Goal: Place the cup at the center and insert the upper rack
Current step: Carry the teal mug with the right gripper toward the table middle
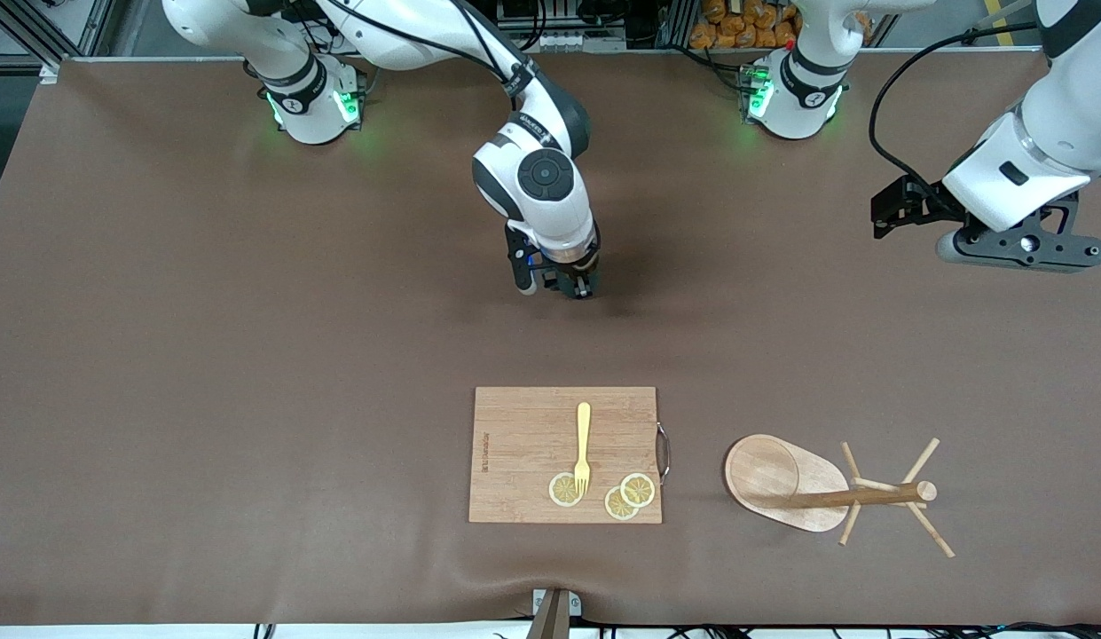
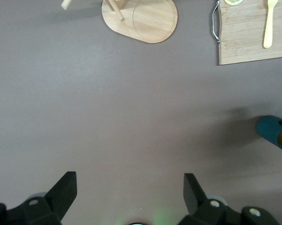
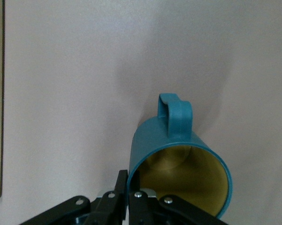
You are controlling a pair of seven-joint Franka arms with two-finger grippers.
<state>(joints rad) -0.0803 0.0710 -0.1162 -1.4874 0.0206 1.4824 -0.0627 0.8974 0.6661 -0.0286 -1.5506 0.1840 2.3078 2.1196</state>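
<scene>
Overhead, in the front view, the right pincer [image 1: 575,286] hung at upper centre of the frame over the bare brown worktop [image 1: 248,355], its grip hidden by the wrist. At the upper right edge the left pincer [image 1: 896,213] waited in the air. Low in the frame lay the cutting board [image 1: 523,461] with a yellow fork [image 1: 583,444] and lemon slices [image 1: 628,495]; beside it, lower right, the upper rack [image 1: 781,484] stood upright.

From the left wrist view, the left pincer [image 2: 130,187] at the bottom stood wide apart and empty; the rack's base showed at top, and the cup [image 2: 273,132] at the right edge.

From the right wrist view, the cup [image 3: 178,164] filled the lower centre, tilted, its rim pinched by the closed pincer fingers [image 3: 131,187].
</scene>
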